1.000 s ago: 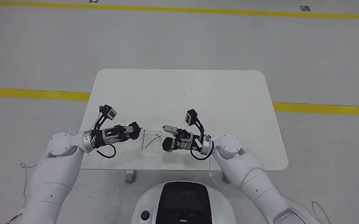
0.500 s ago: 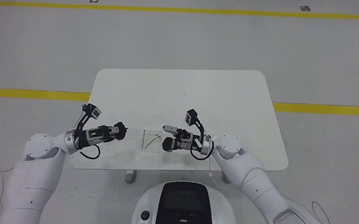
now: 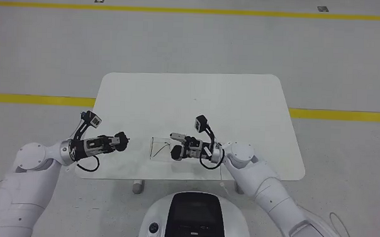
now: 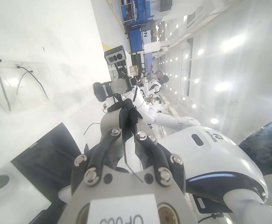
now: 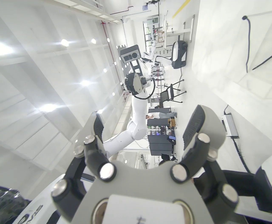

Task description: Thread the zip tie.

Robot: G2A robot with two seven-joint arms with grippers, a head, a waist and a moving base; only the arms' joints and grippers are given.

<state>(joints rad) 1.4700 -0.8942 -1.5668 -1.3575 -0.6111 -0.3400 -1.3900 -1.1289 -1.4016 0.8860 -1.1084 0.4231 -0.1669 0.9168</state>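
On the white surface (image 3: 241, 101), toward its near edge, the two arms face each other with a gap between them. The left arm (image 3: 50, 154) sits at the surface's left side and the right arm (image 3: 251, 164) near the middle. A clear tray (image 3: 152, 148) lies between them, just beside the right jaws and apart from the left jaws. The left jaws are pinched tight on one thin black zip tie (image 4: 125, 152), whose free length trails back toward the wrist. You cannot tell which end of it pokes out past the tips. The right jaws stand wide and hold nothing. The spare ties (image 5: 248, 42) lie loose in the tray.

Risks, as a judgement:
- The strap is thin and slick, so under a narrow pinch it may swivel or creep as you swing the arm. The tip would then come up off-line to the head slot.
- Only one arm has the tie, so the loose tail may flop or catch on the left wrist linkage before the right jaws can take it.
- If you close the right jaws late or off-centre, they will push the strap aside rather than grip it.

Obstruction: the tray and its spare ties sit on the straight path between the arms. A low pass could nudge the tray or drag out a spare, so bring the arms together above it.
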